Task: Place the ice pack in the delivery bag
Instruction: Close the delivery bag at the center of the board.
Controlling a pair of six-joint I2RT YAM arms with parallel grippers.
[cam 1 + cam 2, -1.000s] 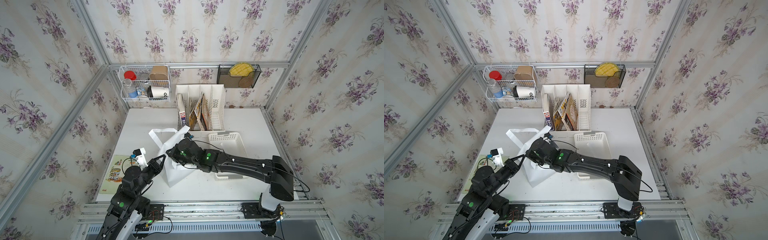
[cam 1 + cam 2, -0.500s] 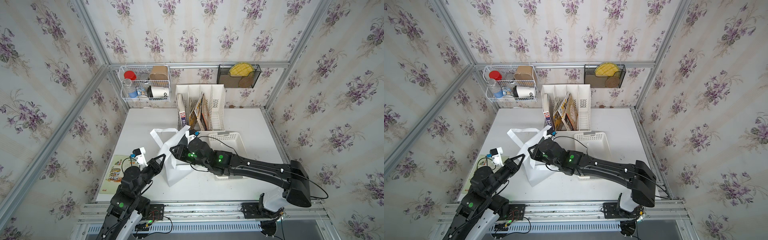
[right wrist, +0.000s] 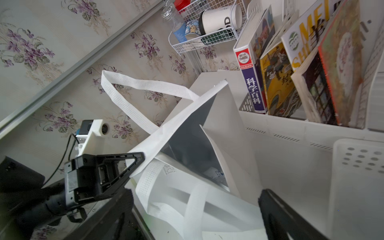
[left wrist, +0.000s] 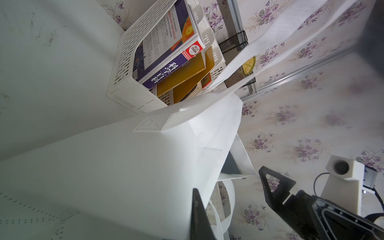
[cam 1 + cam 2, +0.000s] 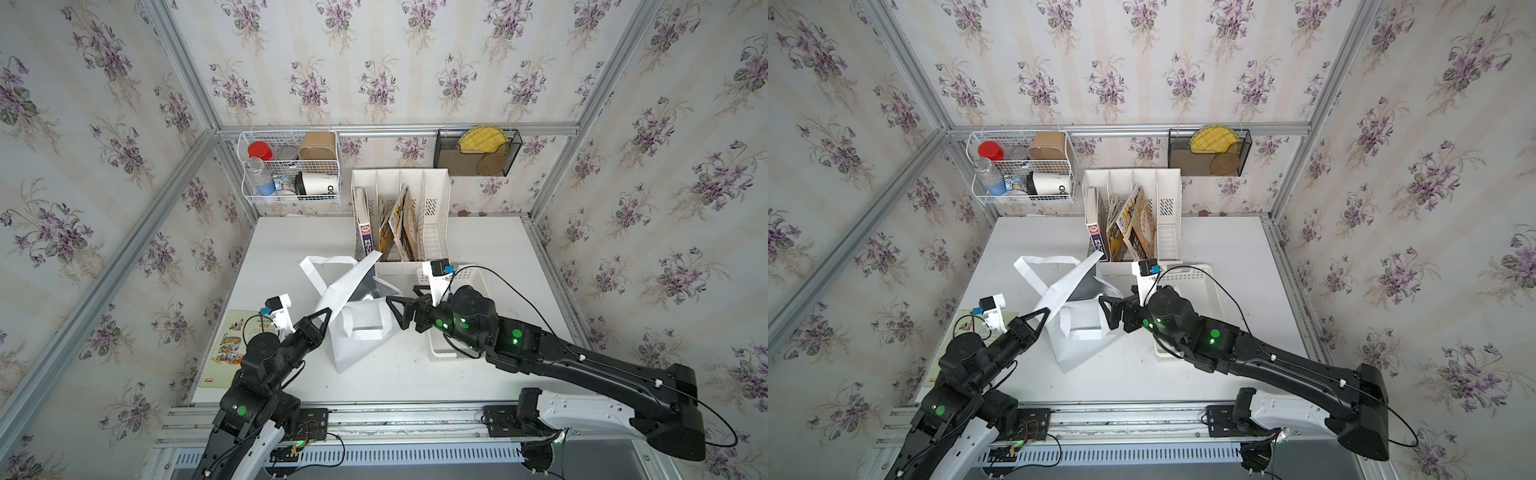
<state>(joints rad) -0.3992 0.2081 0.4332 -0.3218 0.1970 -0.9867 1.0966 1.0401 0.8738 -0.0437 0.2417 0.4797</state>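
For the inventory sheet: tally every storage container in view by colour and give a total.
White: 4 (wire wall basket, magazine rack, perforated basket, delivery bag)
Black: 1 (mesh wall holder)
Total: 5

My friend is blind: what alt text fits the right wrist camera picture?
A white delivery bag with silver lining stands open, its rim pinched in the left end effector. The right end effector frames it with open, empty jaws; a white-and-blue item, perhaps the ice pack, lies inside. Behind stand books in a white rack.
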